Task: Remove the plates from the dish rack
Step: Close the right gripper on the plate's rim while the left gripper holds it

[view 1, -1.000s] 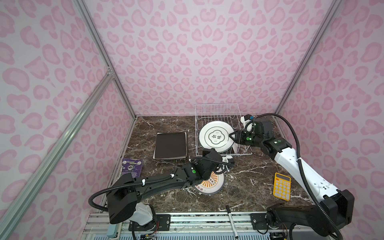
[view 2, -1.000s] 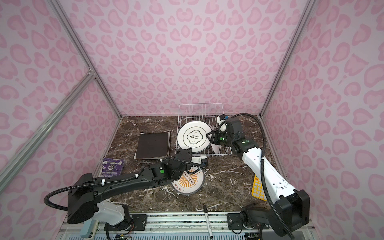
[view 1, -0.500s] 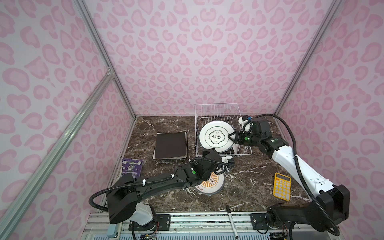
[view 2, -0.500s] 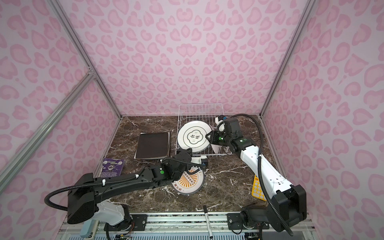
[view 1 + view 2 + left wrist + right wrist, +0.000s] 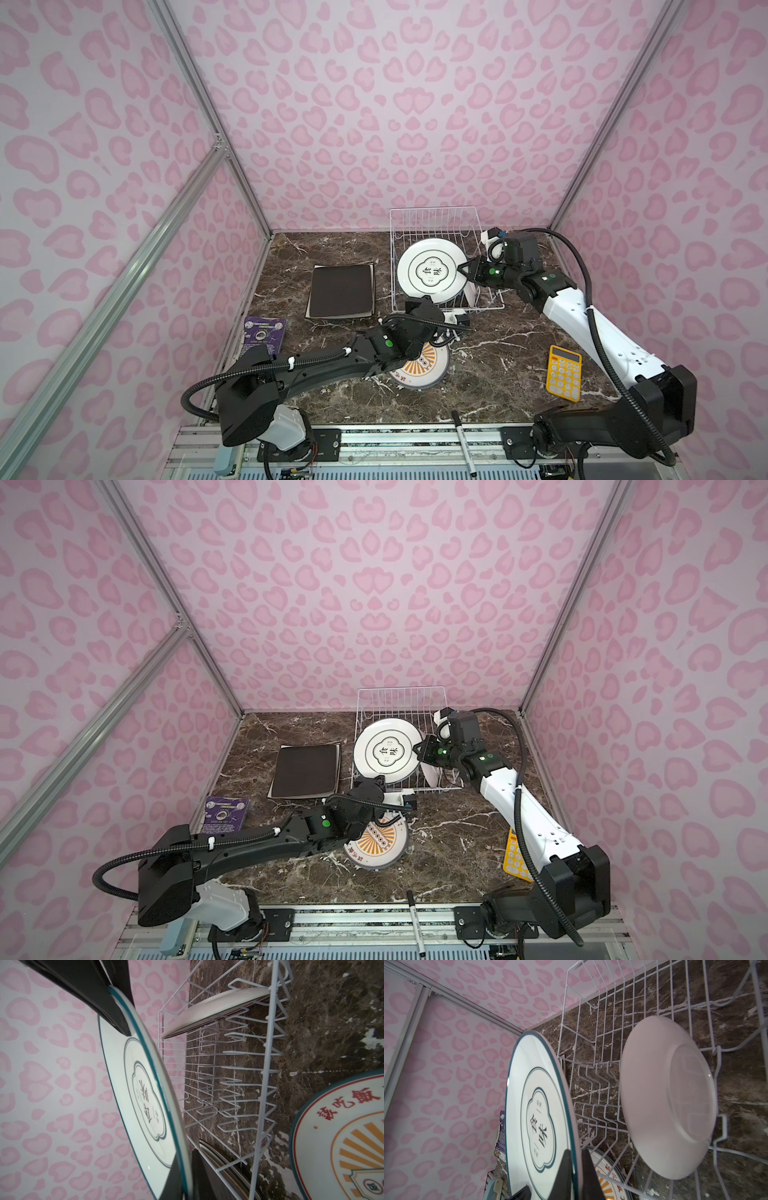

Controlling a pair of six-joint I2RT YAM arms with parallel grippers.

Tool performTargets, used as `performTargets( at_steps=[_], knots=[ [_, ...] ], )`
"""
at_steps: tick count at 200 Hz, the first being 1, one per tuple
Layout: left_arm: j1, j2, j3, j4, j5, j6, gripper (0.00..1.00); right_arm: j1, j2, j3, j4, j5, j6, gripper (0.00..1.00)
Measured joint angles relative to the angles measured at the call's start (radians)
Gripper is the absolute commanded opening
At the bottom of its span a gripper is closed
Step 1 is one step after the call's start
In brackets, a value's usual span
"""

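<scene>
Behind the green-rimmed plate (image 5: 432, 270), the dish rack (image 5: 432, 220) stands bare to its back wall, open from above; a pale plate (image 5: 666, 1109) leans near its right side

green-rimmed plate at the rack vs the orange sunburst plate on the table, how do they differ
Pose: the green-rimmed plate is held on edge at the dish rack; the sunburst plate lies flat on the table.
Print: the green-rimmed plate shows black characters; the sunburst plate has orange rays and red characters.
Grip: the right gripper pinches the green-rimmed plate's rim; nothing grips the sunburst plate.
Both are round and white.
</scene>
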Motion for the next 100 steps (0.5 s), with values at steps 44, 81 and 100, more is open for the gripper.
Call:
performTargets(
  at_steps=[44,81,100],
  knots=[
    [0.013,-0.011,0.01,-0.036,0.046,-0.08,0.34,-0.022,-0.02,-0.029,0.034,-0.019,-0.028,0.0],
    [0.015,-0.03,0.018,-0.061,0.047,-0.145,0.59,-0.069,-0.047,-0.09,0.071,-0.026,0.004,0.0],
    [0.015,-0.04,0.019,-0.059,0.044,-0.174,0.61,-0.085,-0.063,-0.11,0.079,-0.022,0.006,0.0]
  ],
)
